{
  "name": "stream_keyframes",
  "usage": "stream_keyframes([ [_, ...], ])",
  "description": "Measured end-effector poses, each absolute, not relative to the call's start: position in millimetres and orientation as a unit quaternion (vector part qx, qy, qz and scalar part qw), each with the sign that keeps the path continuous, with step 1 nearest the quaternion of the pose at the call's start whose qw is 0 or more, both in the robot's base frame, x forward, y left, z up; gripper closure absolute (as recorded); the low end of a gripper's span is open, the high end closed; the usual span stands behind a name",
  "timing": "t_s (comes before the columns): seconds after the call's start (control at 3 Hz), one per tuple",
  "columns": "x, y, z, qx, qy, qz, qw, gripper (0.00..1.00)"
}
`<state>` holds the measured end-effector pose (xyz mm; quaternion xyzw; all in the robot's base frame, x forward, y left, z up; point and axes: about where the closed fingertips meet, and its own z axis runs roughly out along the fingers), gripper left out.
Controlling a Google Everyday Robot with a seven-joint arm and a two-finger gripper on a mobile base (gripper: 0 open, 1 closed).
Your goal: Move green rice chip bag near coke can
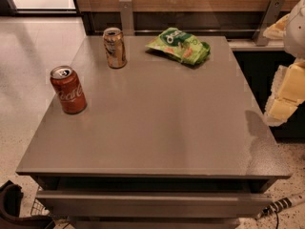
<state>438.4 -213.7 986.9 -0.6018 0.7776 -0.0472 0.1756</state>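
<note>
The green rice chip bag (178, 45) lies flat near the far edge of the grey table (157, 128), right of centre. A gold can (115, 47) stands near it on the left. The coke can (68, 89) stands upright well apart, by the left edge. The gripper (285, 95) hangs beyond the table's right side; it is spread wide open.

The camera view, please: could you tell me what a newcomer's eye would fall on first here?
The red coke can stands out first, upright near the left edge of the grey table. Next comes the green rice chip bag, lying at the far edge, with a gold can upright to its left. The robot's tool hangs at the right edge of the view, beyond the table's right side.
</note>
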Motion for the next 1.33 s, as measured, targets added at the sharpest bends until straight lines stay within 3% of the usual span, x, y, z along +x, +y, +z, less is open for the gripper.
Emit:
stream_keyframes([
  [0.67,444.0,-216.6,990.7,-0.594,0.781,-0.055,0.183,0.0],
  [1.33,539.7,-238.2,1010.3,-0.522,0.806,-0.082,0.268,0.0],
])
